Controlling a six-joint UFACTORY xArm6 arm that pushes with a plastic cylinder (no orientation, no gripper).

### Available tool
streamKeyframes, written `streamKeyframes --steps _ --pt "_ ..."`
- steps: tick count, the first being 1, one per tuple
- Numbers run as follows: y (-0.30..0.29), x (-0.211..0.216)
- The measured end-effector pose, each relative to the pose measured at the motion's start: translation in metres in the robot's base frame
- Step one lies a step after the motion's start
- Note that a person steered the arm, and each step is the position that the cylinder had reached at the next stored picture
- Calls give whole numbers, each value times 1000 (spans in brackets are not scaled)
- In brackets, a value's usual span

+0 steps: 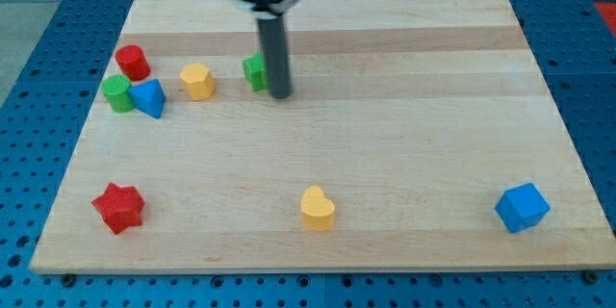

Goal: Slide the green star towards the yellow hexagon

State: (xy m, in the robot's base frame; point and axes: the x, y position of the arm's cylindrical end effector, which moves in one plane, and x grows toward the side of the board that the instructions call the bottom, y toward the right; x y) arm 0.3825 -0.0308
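The green star (255, 71) lies in the upper middle of the wooden board (404, 154), partly hidden behind my rod. My tip (279, 94) rests on the board right against the star's right side. The yellow hexagon (196, 81) lies a short way to the star's left, with a small gap of bare wood between them.
A red cylinder (131, 62), a green cylinder (118, 93) and a blue triangular block (149, 98) cluster at the view's left. A red star (118, 207) lies at bottom left, a yellow heart (317, 209) at bottom middle, a blue cube-like block (522, 207) at bottom right.
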Motion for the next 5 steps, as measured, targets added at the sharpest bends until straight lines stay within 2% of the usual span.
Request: streamKeyframes --steps 1,4,5 --pt "10 -39" --pt "-10 -49" --pt "-69 -41"
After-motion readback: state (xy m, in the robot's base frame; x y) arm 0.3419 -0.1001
